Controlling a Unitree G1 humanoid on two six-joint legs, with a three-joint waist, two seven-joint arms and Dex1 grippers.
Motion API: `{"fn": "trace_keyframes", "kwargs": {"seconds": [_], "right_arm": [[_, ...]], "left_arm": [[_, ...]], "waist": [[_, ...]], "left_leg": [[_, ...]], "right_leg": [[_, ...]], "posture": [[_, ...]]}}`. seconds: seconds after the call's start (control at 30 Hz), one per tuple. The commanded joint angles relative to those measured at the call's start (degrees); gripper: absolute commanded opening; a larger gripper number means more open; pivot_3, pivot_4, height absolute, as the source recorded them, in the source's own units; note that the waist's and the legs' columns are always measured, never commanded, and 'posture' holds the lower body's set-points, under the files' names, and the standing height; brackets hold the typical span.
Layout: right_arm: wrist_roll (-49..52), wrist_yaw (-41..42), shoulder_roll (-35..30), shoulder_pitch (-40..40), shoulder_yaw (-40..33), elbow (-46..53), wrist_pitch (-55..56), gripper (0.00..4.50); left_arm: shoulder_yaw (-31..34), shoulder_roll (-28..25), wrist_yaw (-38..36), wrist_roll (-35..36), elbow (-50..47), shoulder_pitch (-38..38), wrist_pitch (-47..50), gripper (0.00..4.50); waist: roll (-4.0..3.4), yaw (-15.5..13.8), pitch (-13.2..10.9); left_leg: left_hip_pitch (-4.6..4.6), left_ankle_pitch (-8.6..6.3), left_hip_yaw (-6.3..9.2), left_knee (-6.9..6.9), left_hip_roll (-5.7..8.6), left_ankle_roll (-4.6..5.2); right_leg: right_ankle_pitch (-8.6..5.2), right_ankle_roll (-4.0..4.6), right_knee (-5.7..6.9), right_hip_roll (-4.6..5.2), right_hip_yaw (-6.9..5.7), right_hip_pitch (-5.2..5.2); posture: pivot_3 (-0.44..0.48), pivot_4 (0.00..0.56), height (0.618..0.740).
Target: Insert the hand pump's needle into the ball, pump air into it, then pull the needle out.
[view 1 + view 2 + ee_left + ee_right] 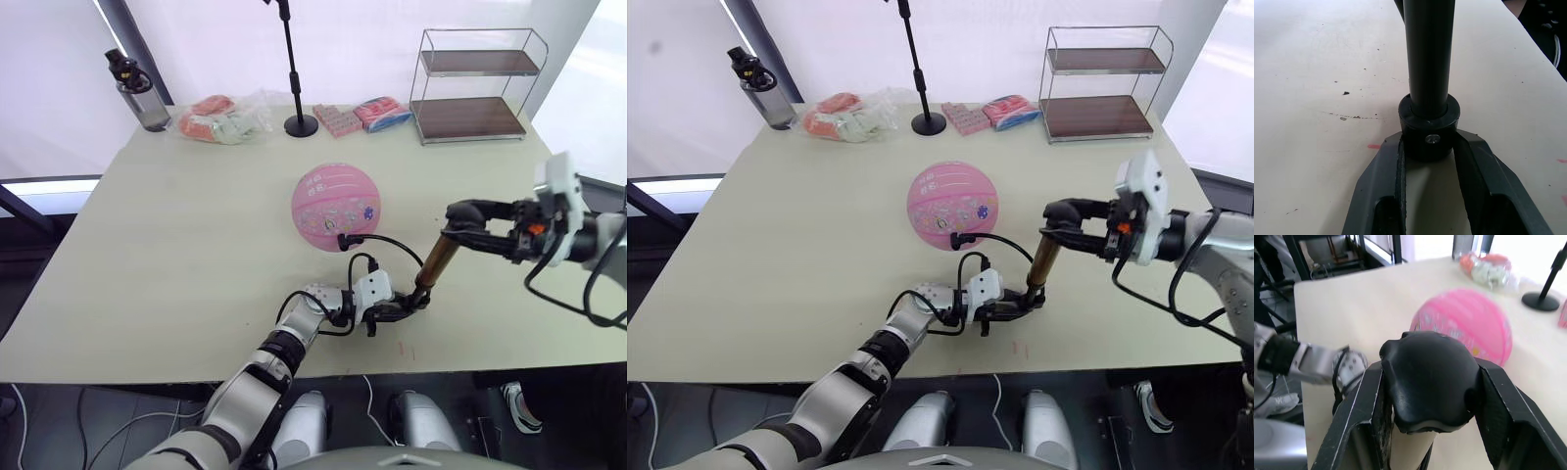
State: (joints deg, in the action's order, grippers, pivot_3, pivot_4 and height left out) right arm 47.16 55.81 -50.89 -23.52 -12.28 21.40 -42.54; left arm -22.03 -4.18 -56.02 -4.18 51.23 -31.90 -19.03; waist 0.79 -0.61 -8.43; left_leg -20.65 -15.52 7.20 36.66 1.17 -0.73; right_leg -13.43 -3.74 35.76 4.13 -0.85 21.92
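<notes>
The pink ball (pixel 336 207) rests at the table's middle. The hand pump (pixel 434 262) stands tilted to its right, a gold cylinder with a black cap at each end. My left gripper (pixel 407 305) is shut on the bottom cap (pixel 1429 132), holding it down on the table. My right gripper (pixel 460 217) is shut on the black T-handle (pixel 1427 379) at the top. The thin black hose (pixel 387 245) loops from the pump's base to the ball's near side. Its black needle fitting (pixel 343 240) sits against the ball, and the pin itself is hidden.
Along the far edge stand a water bottle (pixel 137 93), a clear bag of packets (pixel 220 119), a black stand pole (pixel 294 78), pink packets (pixel 338 118) and a wire shelf (pixel 475 88). The table's front edge (pixel 196 370) runs just behind my left arm.
</notes>
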Motion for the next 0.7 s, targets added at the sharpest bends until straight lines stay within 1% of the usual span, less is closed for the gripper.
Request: {"fn": "trace_keyframes", "kwargs": {"seconds": [0.03,0.2,0.37,0.6,0.7], "right_arm": [[5.5,-0.9,-2.1,-4.3,-6.2,0.8,-2.1,1.88],[9.0,-1.8,-3.6,-7.5,-8.3,0.2,-4.4,1.88],[8.8,-1.9,-4.2,-8.4,-7.8,-0.1,-4.6,1.88],[3.2,0.5,-4.2,-3.1,-2.7,1.6,-2.3,1.88],[-2.6,1.8,-3.4,1.1,2.2,0.7,1.7,1.88]], "left_arm": [[-2.1,-2.4,0.3,-4.2,6.9,3.9,5.1,1.09],[-2.2,-2.4,0.4,-4.3,6.9,4.0,5.0,1.09],[-2.3,-2.5,0.4,-4.4,7.0,3.9,4.9,1.09],[-2.3,-2.5,0.4,-4.4,7.0,4.0,4.9,1.09],[-2.3,-2.4,0.4,-4.4,7.0,4.0,4.9,1.09]], "waist": [[-0.01,0.0,0.0],[0.00,0.0,0.0],[-0.02,0.0,0.0],[-0.01,0.0,0.0],[0.07,0.0,0.0]], "left_leg": [[0.00,0.00,-0.01,0.00,0.00,0.00],[-0.01,0.00,0.00,0.00,0.00,0.00],[-0.01,0.00,-0.02,0.00,0.00,0.00],[0.00,0.00,-0.02,0.00,-0.01,0.00],[0.02,0.00,-0.04,0.00,-0.01,0.00]], "right_leg": [[0.00,0.00,0.00,0.00,0.00,0.00],[0.00,0.00,-0.01,0.01,0.00,0.00],[0.00,0.00,-0.01,0.01,0.00,0.01],[0.00,0.00,-0.01,0.00,0.00,0.00],[0.00,0.00,0.00,0.01,0.01,0.00]], "posture": [[0.000,0.150,0.731],[0.000,0.150,0.731],[0.000,0.150,0.731],[0.000,0.150,0.731],[0.000,0.150,0.731]]}}
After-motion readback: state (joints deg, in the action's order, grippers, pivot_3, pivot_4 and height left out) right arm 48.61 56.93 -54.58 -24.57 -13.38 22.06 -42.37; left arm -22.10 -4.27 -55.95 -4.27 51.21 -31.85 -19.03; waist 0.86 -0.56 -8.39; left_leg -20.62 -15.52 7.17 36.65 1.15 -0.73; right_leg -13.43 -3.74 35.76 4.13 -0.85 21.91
